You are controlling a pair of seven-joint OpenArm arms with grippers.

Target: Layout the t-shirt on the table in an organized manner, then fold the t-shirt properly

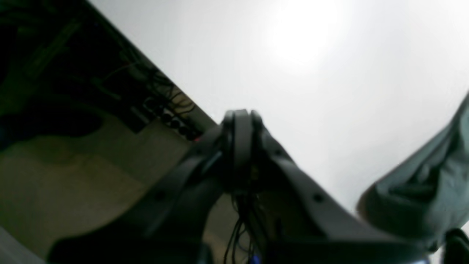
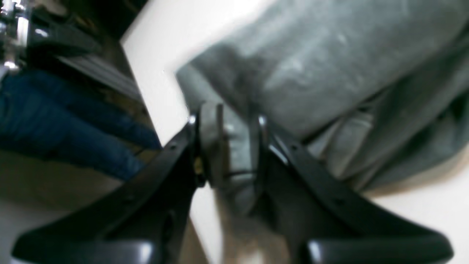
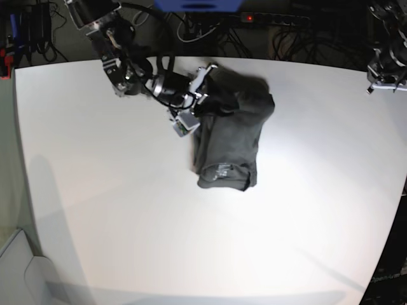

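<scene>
Your right claw (image 2: 227, 146) grips the t-shirt's (image 3: 230, 136) edge, likely to fold it further | shirt partly folded mid-bench (image 3: 95, 190) | your left claw (image 1: 240, 124) closed empty, parked clear.

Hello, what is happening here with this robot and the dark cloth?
A two-armed robot is working on a dark grey t-shirt that lies partly folded on the white table. The right gripper is at the shirt's edge, near the far side of the table, with a fold of the cloth pinched between its jaws. The left gripper is shut and empty, held off to the side of the shirt. The folding is not done yet.
</scene>
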